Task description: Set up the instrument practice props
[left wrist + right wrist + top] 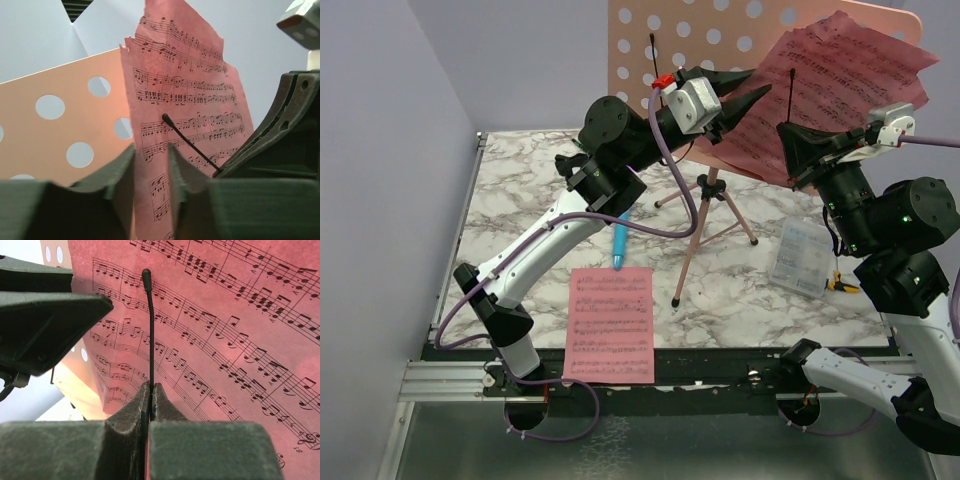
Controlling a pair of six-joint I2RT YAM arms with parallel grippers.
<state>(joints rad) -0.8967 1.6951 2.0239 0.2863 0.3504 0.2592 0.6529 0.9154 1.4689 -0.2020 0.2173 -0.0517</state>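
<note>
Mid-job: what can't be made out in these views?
Top view: left arm hides the far end of the blue stick and the lower edge of the desk.
Left wrist view: whether the left hand touches the page, too close to tell.
Top view: contents of the clear box, too small.

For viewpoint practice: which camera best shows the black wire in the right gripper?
Right wrist: the wire rises, close and whole, from the right gripper against the sheet music. Left wrist shows it slanting; top external, tiny.
</note>
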